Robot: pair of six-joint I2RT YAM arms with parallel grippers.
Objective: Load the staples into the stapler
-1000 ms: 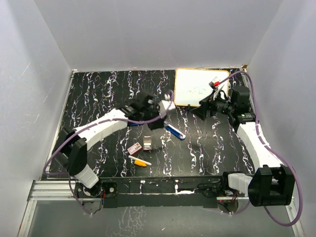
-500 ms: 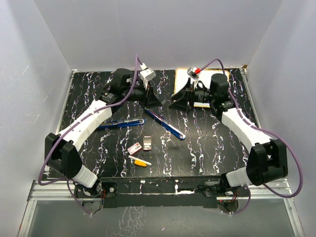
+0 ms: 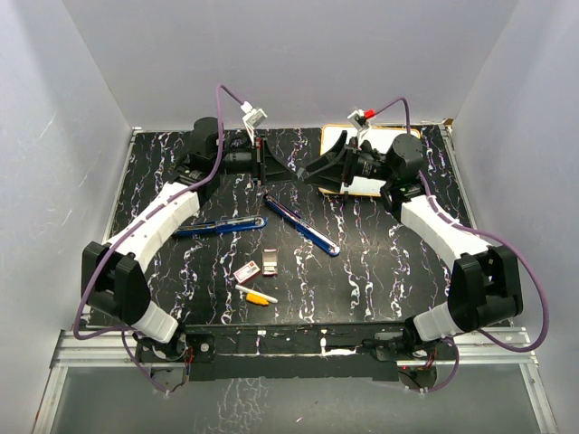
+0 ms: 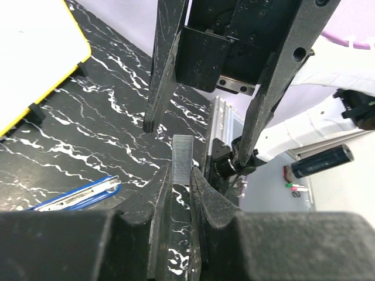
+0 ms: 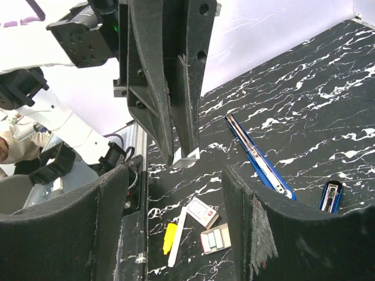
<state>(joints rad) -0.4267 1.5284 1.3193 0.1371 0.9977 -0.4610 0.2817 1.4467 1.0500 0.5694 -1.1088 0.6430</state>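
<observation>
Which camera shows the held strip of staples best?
The left wrist view: the staple strip sits centre, ridges clear, pinched in the left end effector. The right wrist view shows only its end; the top view, nothing clear.

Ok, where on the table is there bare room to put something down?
Bare: the near-right table, between the opened stapler and the right arm. Crowded: centre front, where the staple box, a small pack and the marker cluster.
</observation>
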